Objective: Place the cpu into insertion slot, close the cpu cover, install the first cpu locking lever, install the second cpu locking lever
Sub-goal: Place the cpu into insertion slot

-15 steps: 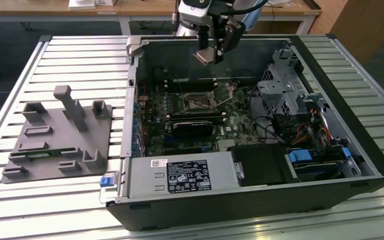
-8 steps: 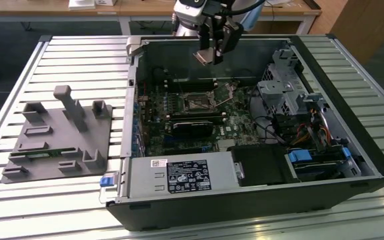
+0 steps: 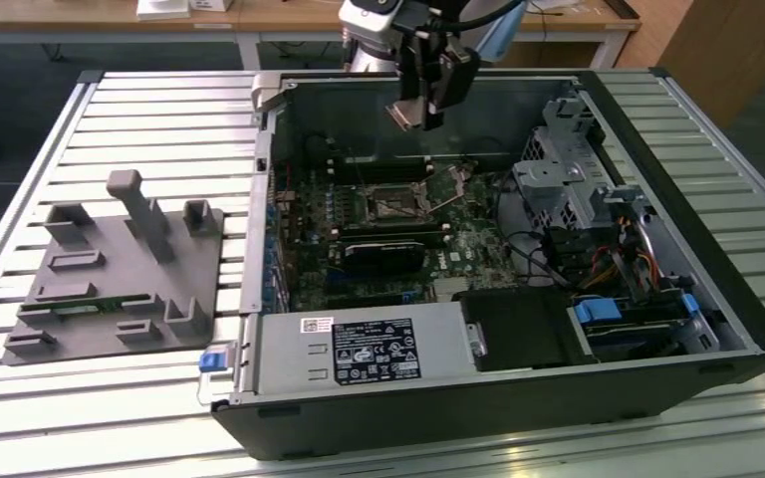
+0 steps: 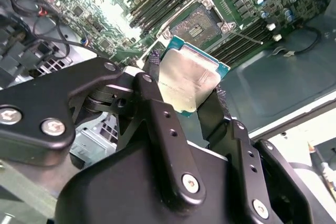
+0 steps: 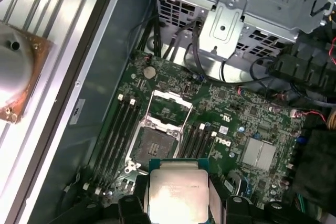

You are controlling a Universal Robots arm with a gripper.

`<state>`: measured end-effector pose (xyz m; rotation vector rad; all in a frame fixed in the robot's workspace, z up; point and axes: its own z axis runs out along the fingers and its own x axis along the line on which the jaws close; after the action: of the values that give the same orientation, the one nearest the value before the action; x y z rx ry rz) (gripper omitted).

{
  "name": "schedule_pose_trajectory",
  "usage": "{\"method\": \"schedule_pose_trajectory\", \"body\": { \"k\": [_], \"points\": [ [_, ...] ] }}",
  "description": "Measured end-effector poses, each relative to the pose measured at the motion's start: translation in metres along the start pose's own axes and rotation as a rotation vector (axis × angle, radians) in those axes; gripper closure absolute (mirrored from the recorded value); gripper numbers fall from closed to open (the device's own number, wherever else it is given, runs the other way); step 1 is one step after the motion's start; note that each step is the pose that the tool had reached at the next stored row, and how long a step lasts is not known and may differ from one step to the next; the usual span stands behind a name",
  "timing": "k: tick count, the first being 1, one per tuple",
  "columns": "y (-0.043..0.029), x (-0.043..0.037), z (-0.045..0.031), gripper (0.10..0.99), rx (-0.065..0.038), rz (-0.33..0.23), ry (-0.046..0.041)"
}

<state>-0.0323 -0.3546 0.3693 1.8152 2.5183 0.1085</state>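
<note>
gripper (image 4: 186, 80) clamped on the cpu (image 4: 191, 77), two black fingers (image 4: 157, 111) pressing on opposite edges of the chip, jaws only as far apart as the chip is wide. the cpu sits level between the fingertips, its dull metal top facing the cameras in both wrist views and a thin green edge showing round it. in the exterior view the gripper hangs in the air above the open case (image 3: 622, 329), with the chip at its tip and well clear of the motherboard (image 3: 476, 249).

below the gripper and a little ahead of it lies the slot (image 5: 156, 145), a dark square with a silvery rim, with no chip in it. the cover (image 5: 169, 95) is swung open and lies flat just past the slot on the side away from the gripper. a thin metal lever (image 4: 247, 36) juts out beside the slot. long memory rows (image 5: 119, 129) run along both sides of the slot.

farther from the gripper, a perforated metal drive cage (image 5: 231, 24) stands past the board, with black cables trailing from it. outside the case, well apart from the gripper toward the exterior view's left, a grey fixture (image 3: 117, 269) with upright posts rests on the slatted tabletop (image 3: 156, 110).
</note>
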Motion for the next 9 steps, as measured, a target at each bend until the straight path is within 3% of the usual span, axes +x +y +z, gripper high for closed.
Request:
{"method": "schedule_pose_trajectory", "body": {
  "k": [9],
  "points": [
    [-0.0001,0.0000,0.0012,0.545,-0.001,0.089,-0.0080]
  ]
}}
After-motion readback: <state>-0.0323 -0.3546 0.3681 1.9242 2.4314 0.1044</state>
